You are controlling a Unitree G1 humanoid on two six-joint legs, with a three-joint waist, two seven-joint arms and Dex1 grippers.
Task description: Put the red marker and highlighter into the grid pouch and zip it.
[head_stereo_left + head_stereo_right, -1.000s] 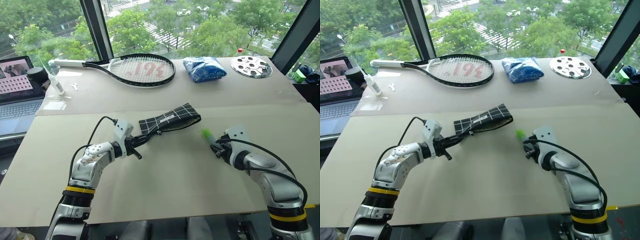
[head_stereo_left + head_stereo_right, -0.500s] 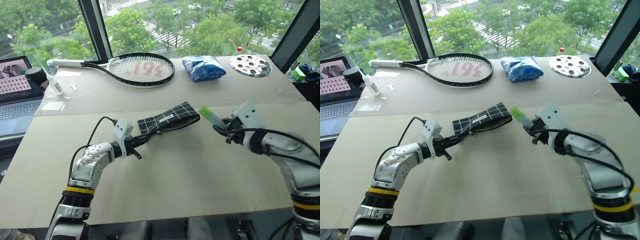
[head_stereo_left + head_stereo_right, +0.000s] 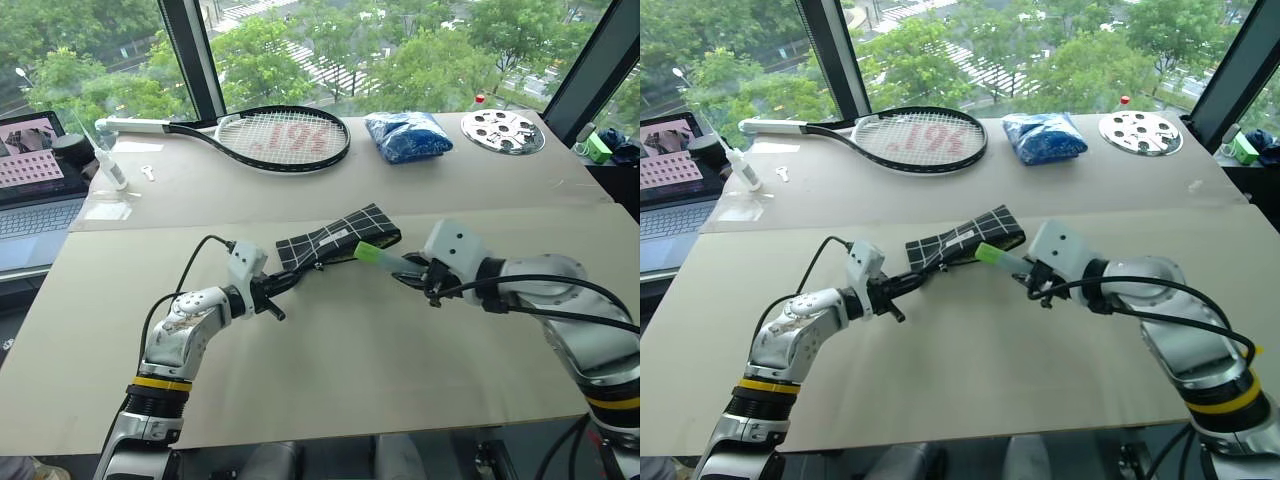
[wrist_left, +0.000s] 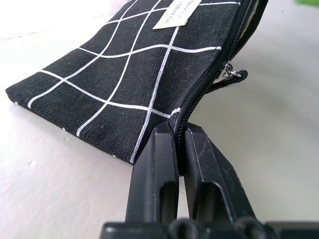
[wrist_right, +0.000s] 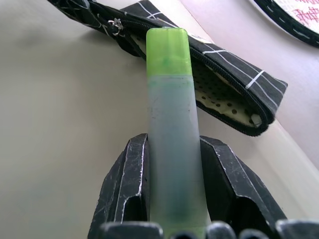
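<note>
My left fingers [image 4: 172, 149] are pressed together on the near corner of the grid pouch [image 3: 338, 238], pinching its zipper edge and holding it just off the surface [image 3: 330, 370]. My right fingers [image 5: 172, 174] pinch the highlighter [image 5: 172, 124] by its pale body, green cap pointing away from them, right at the pouch's open mouth, where the dotted lining shows. The zipper pull [image 4: 230, 74] hangs beside my left fingers
</note>
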